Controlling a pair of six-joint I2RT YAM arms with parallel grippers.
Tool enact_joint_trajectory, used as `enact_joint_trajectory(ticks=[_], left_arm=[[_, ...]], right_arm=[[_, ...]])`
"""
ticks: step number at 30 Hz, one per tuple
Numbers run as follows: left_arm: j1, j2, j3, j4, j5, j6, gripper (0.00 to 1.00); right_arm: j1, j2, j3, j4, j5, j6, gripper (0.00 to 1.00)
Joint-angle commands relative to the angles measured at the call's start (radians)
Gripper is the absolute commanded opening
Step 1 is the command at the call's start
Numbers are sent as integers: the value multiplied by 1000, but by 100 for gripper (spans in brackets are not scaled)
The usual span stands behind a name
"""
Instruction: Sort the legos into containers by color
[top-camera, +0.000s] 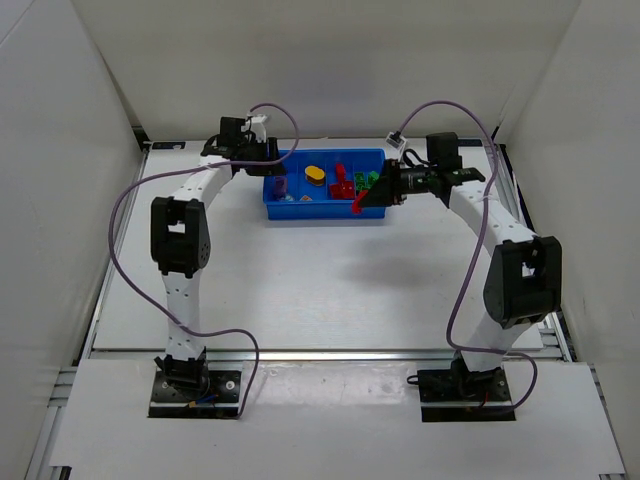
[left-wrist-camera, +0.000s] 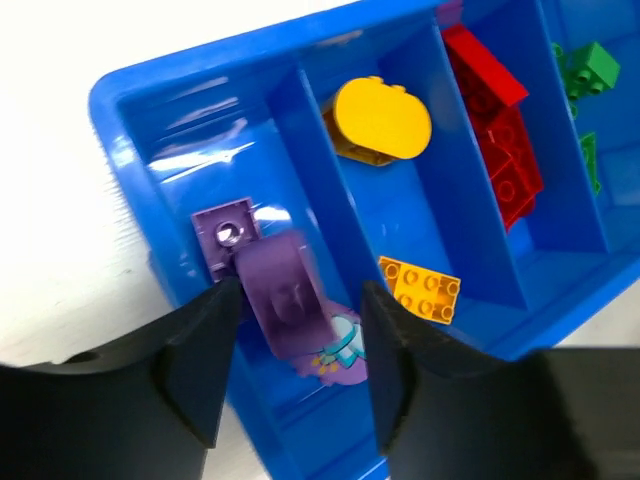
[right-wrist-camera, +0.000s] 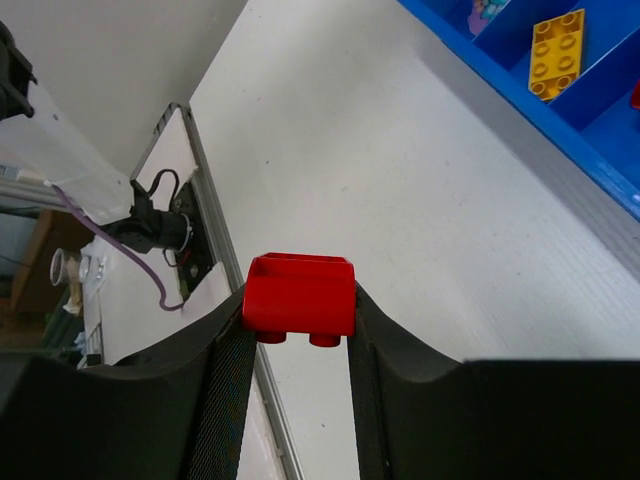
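My right tool (right-wrist-camera: 298, 308) pinches a red lego (right-wrist-camera: 299, 288); the tray (right-wrist-camera: 560, 135) lies below, to its left. I'd carry it over the red compartment (left-wrist-camera: 560, 250) and release low. The left tool (left-wrist-camera: 300, 293) is spread, with a purple lego (left-wrist-camera: 283, 300) loose between its fingers.

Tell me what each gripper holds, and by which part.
The right gripper clamps a red lego by its opposite sides. The left gripper seems to hold nothing: jaws apart, a blurred purple lego between them.
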Motion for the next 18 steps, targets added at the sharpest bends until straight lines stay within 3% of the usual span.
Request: enact_joint_trajectory(ticks=[1,5,10,14,18], left_arm=[[-16,-43,50,45,65,5,65],[-11,-115,13,116,130,-30,68],[19,-285,17,184,105,-150,69],[16,-414,44,64,55,-44,70],[21,-559,-62,-43,4,69,71]], right_arm=[[-4,5,57,-14,30,-38,17],[3,41,92,-3,96,-57,16],[27,111,175,1,253,-104,15],[49,229,330,-11,378,-140,15],[91,378,462,-29,478,-198,15]])
